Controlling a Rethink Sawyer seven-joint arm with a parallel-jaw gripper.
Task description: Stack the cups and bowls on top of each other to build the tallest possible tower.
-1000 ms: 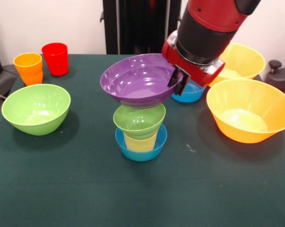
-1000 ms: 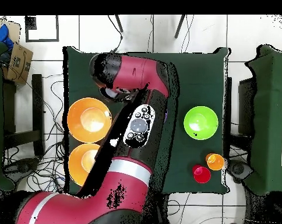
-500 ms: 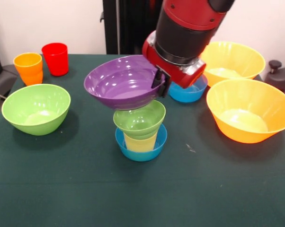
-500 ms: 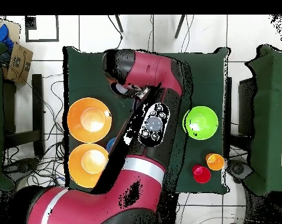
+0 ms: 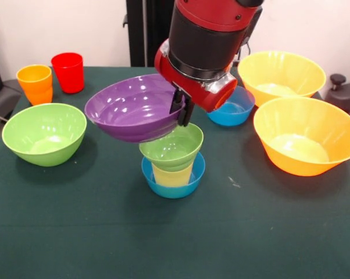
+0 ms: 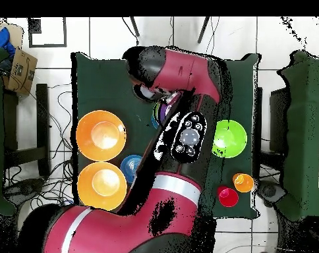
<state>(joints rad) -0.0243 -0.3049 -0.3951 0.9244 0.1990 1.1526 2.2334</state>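
Now we see the pincer (image 5: 181, 108) clamped on the right rim of the purple bowl (image 5: 134, 114), carrying it further left across the front view than half a second ago, off-centre above the tower (image 5: 172, 163). That bowl tilts, its underside close over the small green bowl (image 5: 171, 146), which sits on the yellow cup (image 5: 172, 175) in the blue bowl (image 5: 173, 187). Nothing else on the desk (image 5: 105, 232) has moved.

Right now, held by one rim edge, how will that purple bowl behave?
Purple bowl looks glossy and thin-walled, so probably light but slippery. The end effector pinches only its rim, and the bowl hangs tilted, so it may swing or slip. Seemingly rigid.
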